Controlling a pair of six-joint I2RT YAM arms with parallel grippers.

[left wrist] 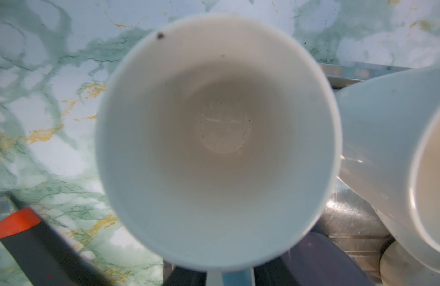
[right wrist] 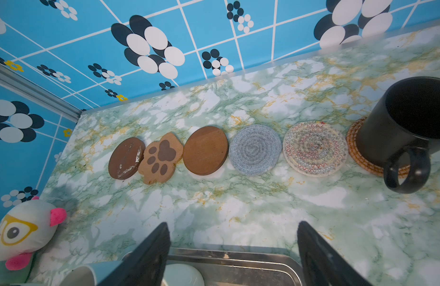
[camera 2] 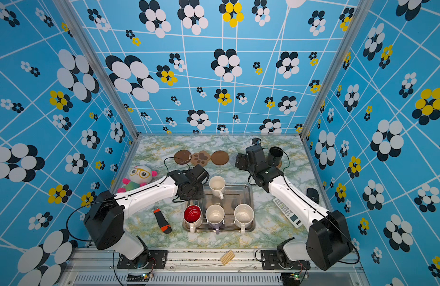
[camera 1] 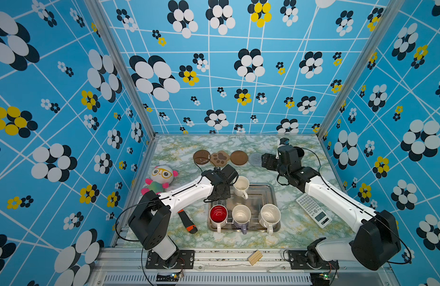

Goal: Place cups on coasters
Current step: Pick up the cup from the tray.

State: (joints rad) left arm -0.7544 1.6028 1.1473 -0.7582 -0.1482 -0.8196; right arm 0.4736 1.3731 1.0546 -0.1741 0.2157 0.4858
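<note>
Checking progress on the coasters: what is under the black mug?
The black mug stands on a tan rattan coaster; only the coaster's rim shows beside the mug's base. The coaster's middle is covered by the mug.

The left arm [camera 1: 186, 192] and right arm [camera 1: 332, 200] look alike from here. Each has glossy white links between bulky matte-black joint housings, with thin black cables [camera 1: 116, 226] looping alongside and black base plates [camera 1: 186, 258] fastened with silver screws. The right claw [right wrist: 232, 225] ends in black tapered fingers [right wrist: 149, 255].

Blue flower-patterned walls [camera 1: 214, 74] enclose a green-veined marble tabletop [camera 1: 179, 146].
</note>
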